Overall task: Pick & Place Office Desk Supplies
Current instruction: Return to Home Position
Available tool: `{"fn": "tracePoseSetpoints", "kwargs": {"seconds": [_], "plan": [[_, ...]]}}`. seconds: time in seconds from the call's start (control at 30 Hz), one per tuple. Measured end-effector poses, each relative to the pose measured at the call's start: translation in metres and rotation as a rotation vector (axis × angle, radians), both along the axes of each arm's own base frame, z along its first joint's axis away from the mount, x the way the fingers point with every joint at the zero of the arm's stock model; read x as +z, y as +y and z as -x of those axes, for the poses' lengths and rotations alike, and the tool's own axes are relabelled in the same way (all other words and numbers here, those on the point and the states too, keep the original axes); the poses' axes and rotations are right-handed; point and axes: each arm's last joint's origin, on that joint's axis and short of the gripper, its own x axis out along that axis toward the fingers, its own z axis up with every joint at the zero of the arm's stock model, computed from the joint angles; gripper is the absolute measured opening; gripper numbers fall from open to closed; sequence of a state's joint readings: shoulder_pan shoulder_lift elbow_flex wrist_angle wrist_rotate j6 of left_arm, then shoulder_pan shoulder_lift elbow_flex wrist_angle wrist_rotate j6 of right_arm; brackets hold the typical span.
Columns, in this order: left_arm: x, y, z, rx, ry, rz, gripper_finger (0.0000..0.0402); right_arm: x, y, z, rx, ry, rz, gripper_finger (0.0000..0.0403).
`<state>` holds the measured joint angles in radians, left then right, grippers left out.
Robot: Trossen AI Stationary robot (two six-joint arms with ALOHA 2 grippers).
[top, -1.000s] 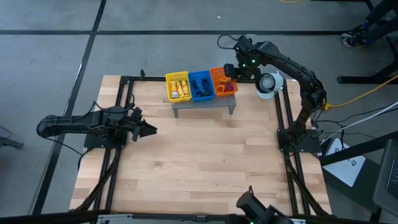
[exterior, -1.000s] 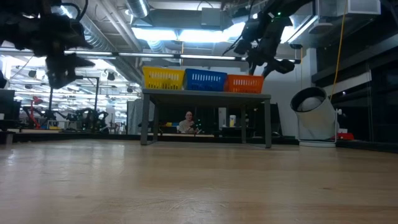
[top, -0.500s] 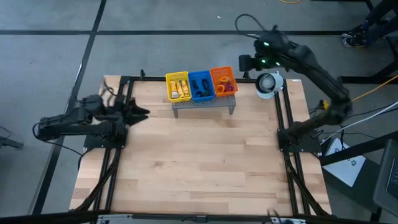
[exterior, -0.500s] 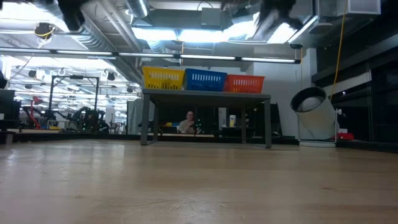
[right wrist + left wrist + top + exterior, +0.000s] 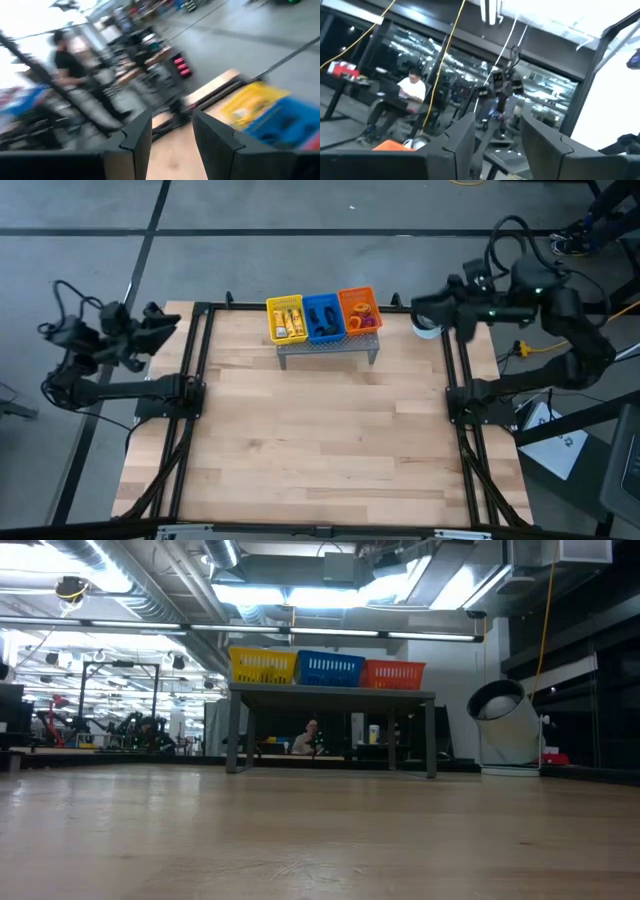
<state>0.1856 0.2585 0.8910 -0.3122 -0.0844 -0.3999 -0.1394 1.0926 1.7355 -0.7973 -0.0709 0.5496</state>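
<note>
The right gripper [image 5: 425, 307], fingers parted and empty, hung high up, well away from the office desk supplies [image 5: 287, 322], which lay in coloured bins [image 5: 322, 298] on the grey stand [image 5: 328, 351]; the left gripper [image 5: 158, 327], also parted, hung well apart.

Robotics lab in an open industrial hall. Low view: bare ceiling ducts [image 5: 150, 585] and strip lights [image 5: 300, 592] along the top, more rigs and stands [image 5: 120, 725] mid left, a person [image 5: 310, 736] seated at a desk centre background. High view: wooden tabletop [image 5: 320, 440] on a black frame [image 5: 470, 455], left arm [image 5: 110, 390] and right arm [image 5: 545, 295] at the frame edges, concrete floor [image 5: 80, 250] all round.
</note>
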Motion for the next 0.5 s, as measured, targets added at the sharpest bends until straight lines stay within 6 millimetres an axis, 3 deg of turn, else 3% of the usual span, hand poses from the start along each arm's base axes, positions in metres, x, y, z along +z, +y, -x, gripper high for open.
{"fn": "tracePoseSetpoints", "kwargs": {"seconds": [0.1, 0.17, 0.23, 0.37, 0.5], "plan": [[0.008, -0.001, 0.007, -0.008, -0.040, 0.011, 0.0155, 0.002, 0.008, -0.001, 0.098, -0.026, -0.027, 0.0143], [0.013, -0.003, 0.010, -0.061, -0.083, 0.055, 0.0155, 0.006, 0.013, -0.001, 0.146, -0.068, 0.106, 0.0143], [0.013, -0.004, 0.012, -0.062, -0.070, -0.018, 0.0156, 0.014, 0.021, 0.000, 0.222, -0.150, 0.252, 0.0143], [0.001, -0.008, 0.017, -0.147, -0.039, -0.105, 0.0163, 0.027, 0.030, 0.018, 0.375, -0.320, 0.441, 0.0143], [-0.027, -0.009, 0.026, -0.122, -0.069, -0.083, 0.0164, 0.008, 0.030, 0.036, 0.358, -0.288, 0.437, 0.0143]]}}
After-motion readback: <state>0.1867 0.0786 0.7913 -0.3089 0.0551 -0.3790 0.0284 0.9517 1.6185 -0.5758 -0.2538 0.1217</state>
